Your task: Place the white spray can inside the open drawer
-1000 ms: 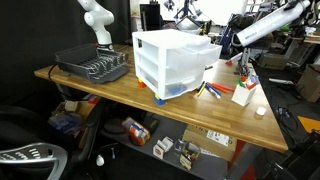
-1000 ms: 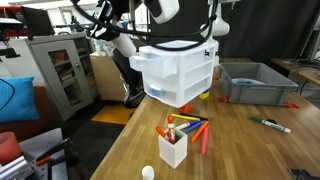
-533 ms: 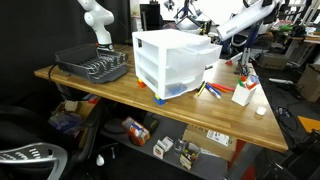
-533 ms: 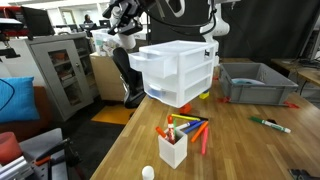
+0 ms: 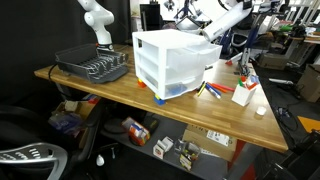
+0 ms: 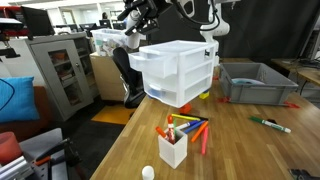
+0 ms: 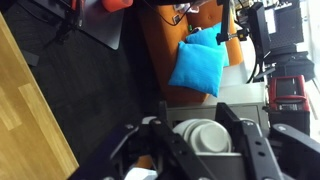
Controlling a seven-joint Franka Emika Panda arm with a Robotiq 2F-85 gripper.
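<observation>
Though the white cup of coloured pens (image 6: 172, 150) stands on the light wooden table (image 6: 250, 140), it plays no part in this step. Behind it is the white translucent plastic three-drawer cabinet (image 6: 185, 75). Its uppermost wide shallow drawer (image 6: 145, 58) is pulled out, so it overhangs the two shut drawers below. That open mouth is the target.

Further back and higher is the black two-finger gripper (image 7: 198, 128), on an arm that comes in from above in both exterior views. In the wrist view the fingers are clenched on either side of a round white shape seen end-on. I take this for the slim white spray can (image 7: 205, 140). The can is therefore up in the air in the claw, not on the table and not yet in the drawer. Its long axis runs along the claw's own pointing direction, more sideways than downward.

Below the can the wrist view shows dark floor, a blue cushion (image 7: 200, 65) and only a strip of wood at one edge. No drawer interior is in sight. Judging from that, the claw hangs out past the drawer front and off the table edge. The uppermost wide shallow drawer lies lower and back toward the cabinet. The coming move likely needs a shift back over the opening before any descent. As the drawer is shallow, the can may also need tipping further onto its side. The exterior views are too small to confirm the exact offset.
</observation>
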